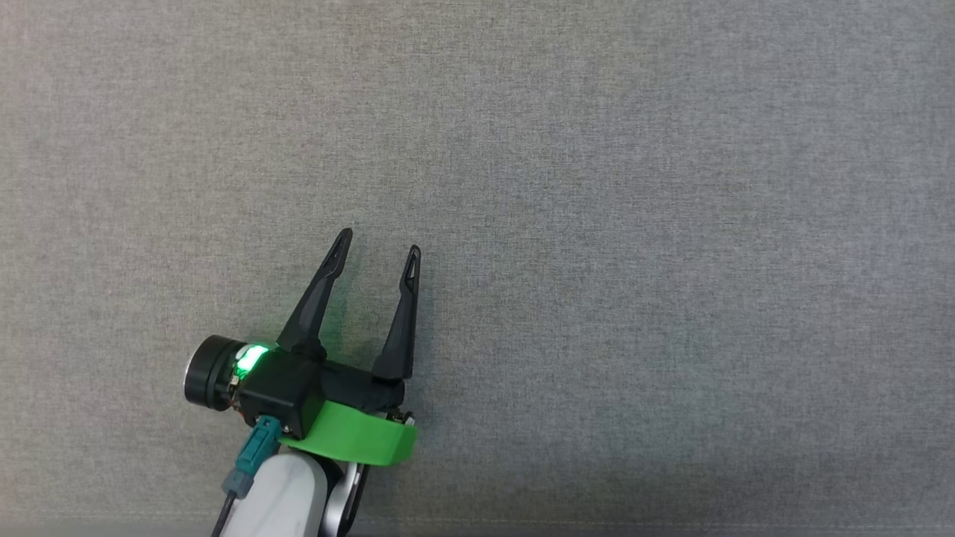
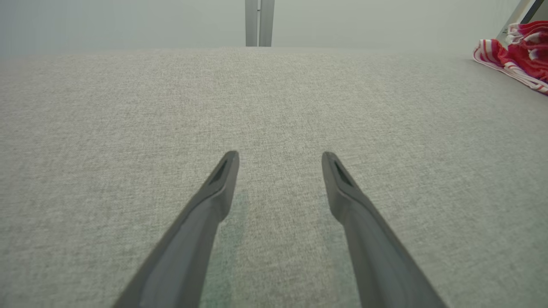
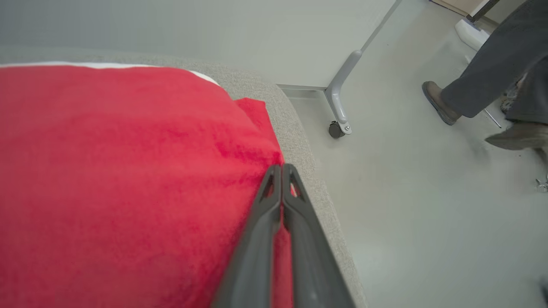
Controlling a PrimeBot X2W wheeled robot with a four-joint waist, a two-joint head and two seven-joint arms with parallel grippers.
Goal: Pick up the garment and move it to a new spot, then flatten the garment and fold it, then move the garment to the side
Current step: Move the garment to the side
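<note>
The left fingers [image 1: 317, 298] are standing spread wide with nothing between them, their tips hovering over the bare grey woven covering of the counter [image 1: 671, 224]. Behind them a green lamp [image 1: 250, 358] is glowing on the dark wrist block, and a green collar [image 1: 358, 436] is ringing the pale forearm. In the left wrist view these fingers are pointing across the counter toward a grey upright post [image 2: 259, 21] beyond its far edge. A bunched red-and-white striped cloth [image 2: 513, 60] is lying at the far right corner there; I cannot tell whether it is part of the same piece as the red one.

The right fingers [image 3: 265, 239] are pressing tightly together, tips lying at the right-hand edge of the red garment [image 3: 128, 171]; whether they are pinching any cloth is not clear. The garment is lying folded on the counter beside its rounded edge, a small corner poking out past the tips. Beyond that edge the pale floor [image 3: 406, 214] is showing, with a wheeled metal leg [image 3: 338, 107] standing on it and a person's shoe [image 3: 439, 102] and grey trouser leg [image 3: 492, 81] showing farther off.
</note>
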